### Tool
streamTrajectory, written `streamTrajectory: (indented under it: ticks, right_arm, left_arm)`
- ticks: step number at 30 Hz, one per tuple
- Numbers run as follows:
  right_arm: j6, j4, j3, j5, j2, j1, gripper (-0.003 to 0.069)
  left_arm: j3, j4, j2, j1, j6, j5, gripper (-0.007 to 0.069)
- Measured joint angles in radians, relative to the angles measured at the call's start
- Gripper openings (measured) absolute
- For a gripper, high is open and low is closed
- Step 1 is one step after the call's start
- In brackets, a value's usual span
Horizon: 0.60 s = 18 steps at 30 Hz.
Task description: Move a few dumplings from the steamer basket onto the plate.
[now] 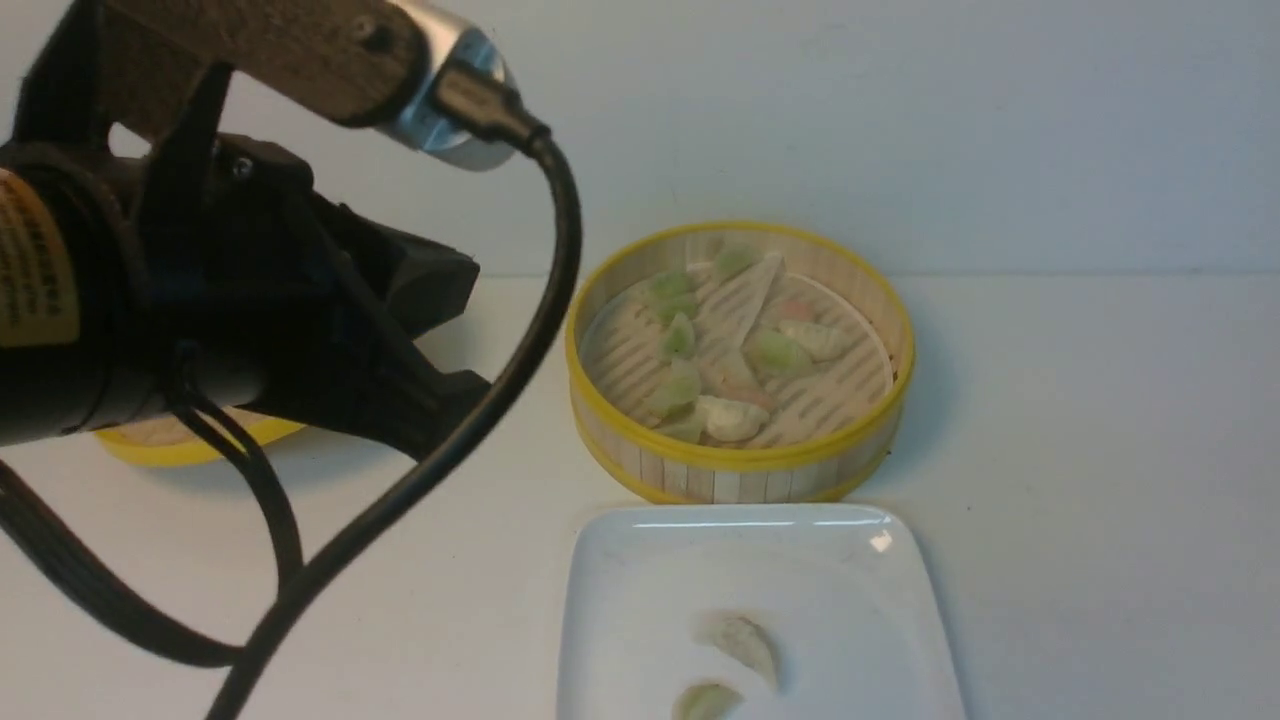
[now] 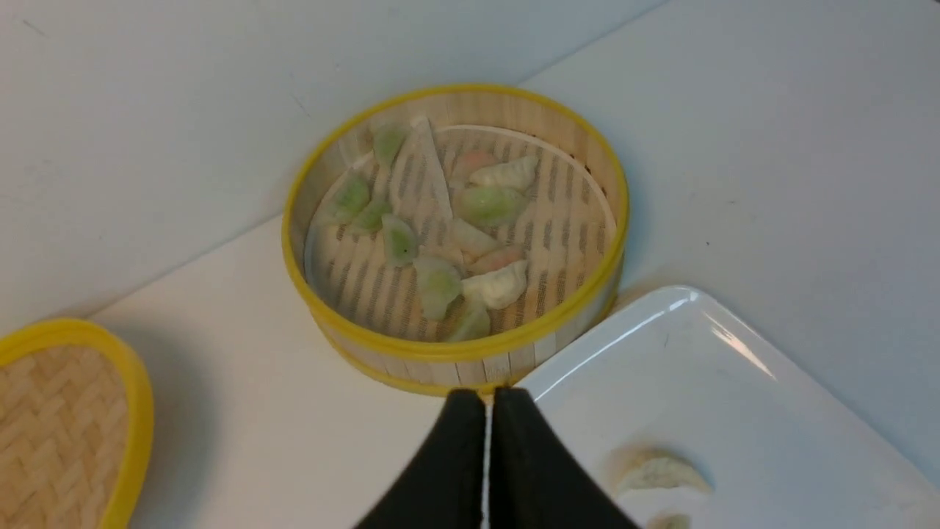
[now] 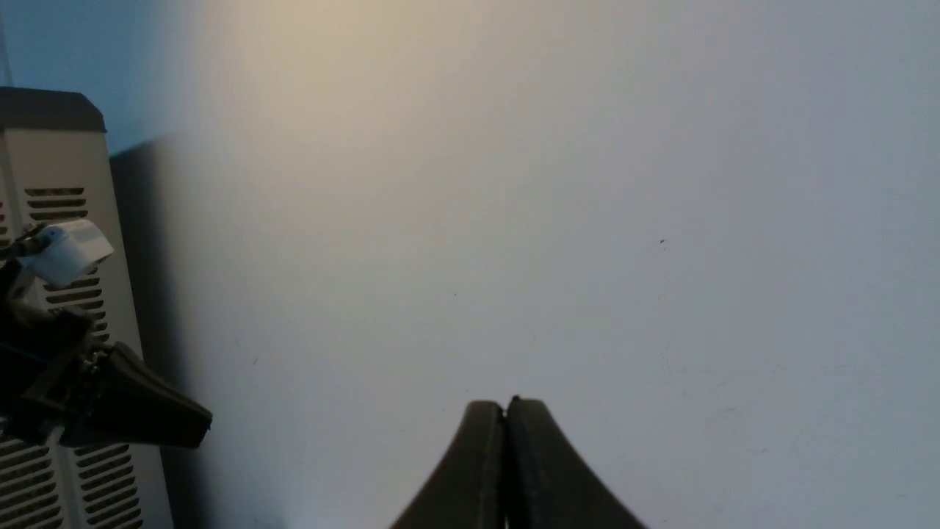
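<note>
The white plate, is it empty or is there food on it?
Not empty. Two pale crescent-shaped dumplings lie on the glossy white squarish plate.

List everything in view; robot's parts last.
steamer basket: one, bamboo, yellow rims, beyond the plate
dumplings in basket: about a dozen, white, green, pinkish, on its floor
plate: one, white, nearest the robot
dumplings on plate: two, pale, near the middle
lid: one, woven, yellow-rimmed, left of basket
table: one, white, under everything
vented casing: one, beige, right wrist view only
cables: several, black, front view's left
left gripper: one, black, shut, empty, raised left of basket
right gripper: one, black, shut, empty, over white surface
</note>
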Motion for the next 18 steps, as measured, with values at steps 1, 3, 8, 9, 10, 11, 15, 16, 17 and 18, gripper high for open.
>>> streamTrajectory:
  ticks: [1,3,8,9,10,11,15,16,17,18]
  right_arm:
    - [0.0,0.0,0.0,0.0,0.0,0.0,-0.0014]
    - [0.0,0.0,0.0,0.002,0.0,0.0,-0.0014]
    - [0.0,0.0,0.0,0.009,0.0,0.0,-0.0014]
    - [0.0,0.0,0.0,0.01,0.0,0.0,-0.0014]
    - [0.0,0.0,0.0,0.01,0.0,0.0,-0.0014]
    - [0.0,0.0,0.0,0.01,0.0,0.0,-0.0014]
    - [0.0,0.0,0.0,0.011,0.0,0.0,-0.0014]
    - [0.0,0.0,0.0,0.011,0.0,0.0,-0.0014]
    - [0.0,0.0,0.0,0.011,0.0,0.0,-0.0014]
    - [0.0,0.0,0.0,0.011,0.0,0.0,-0.0014]
  left_arm:
    - [0.0,0.0,-0.009,0.0,0.0,0.01,-0.0006]
    - [0.0,0.013,-0.055,0.0,0.0,0.049,-0.0006]
    - [0.009,0.018,-0.171,0.0,-0.03,0.077,-0.0006]
    - [0.02,0.018,-0.203,0.0,-0.045,0.072,-0.0006]
    - [0.03,0.018,-0.233,0.0,-0.06,0.062,-0.0006]
    - [0.032,0.018,-0.238,0.0,-0.06,0.059,-0.0006]
    - [0.065,0.021,-0.315,0.0,-0.082,0.006,-0.0006]
    - [0.068,0.021,-0.326,0.0,-0.084,0.004,-0.0006]
    - [0.068,0.021,-0.332,0.0,-0.086,0.004,-0.0006]
    - [0.068,0.021,-0.338,0.0,-0.086,0.003,-0.0006]
